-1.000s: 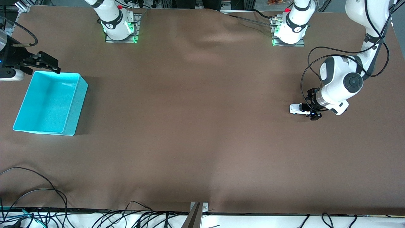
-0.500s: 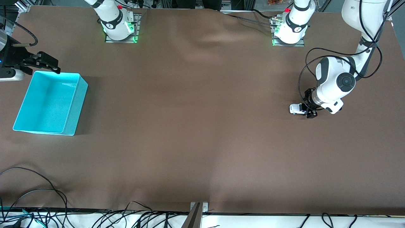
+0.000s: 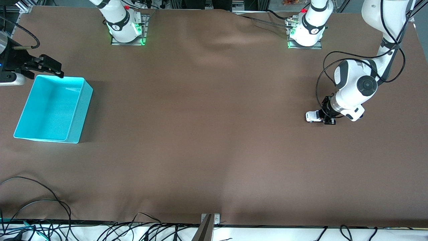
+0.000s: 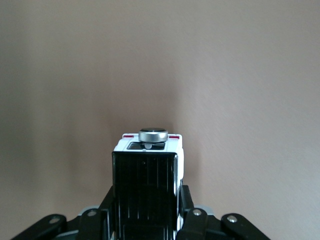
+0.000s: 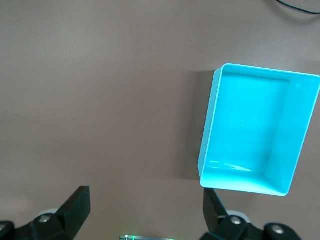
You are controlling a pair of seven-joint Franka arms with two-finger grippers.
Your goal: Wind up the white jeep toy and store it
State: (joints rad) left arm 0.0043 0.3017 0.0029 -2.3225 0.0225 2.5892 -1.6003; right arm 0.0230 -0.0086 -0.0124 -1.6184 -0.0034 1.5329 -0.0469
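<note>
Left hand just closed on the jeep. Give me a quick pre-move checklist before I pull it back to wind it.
1. Left hand shut on the white jeep toy: ok, fingers flank its body.
2. Jeep upright on the table, at the left arm's end: ok.
3. Wheels pressed firmly on the cloth: cannot tell.
4. Path around the jeep free of other things: ok.
5. Turquoise bin at the right arm's end, nothing in it: ok.
6. Right hand open, waiting beside the bin: ok.

Brown-covered table (image 3: 207,134) with turquoise bin (image 3: 75,113) and white jeep toy (image 3: 313,116) well apart at opposite ends.
</note>
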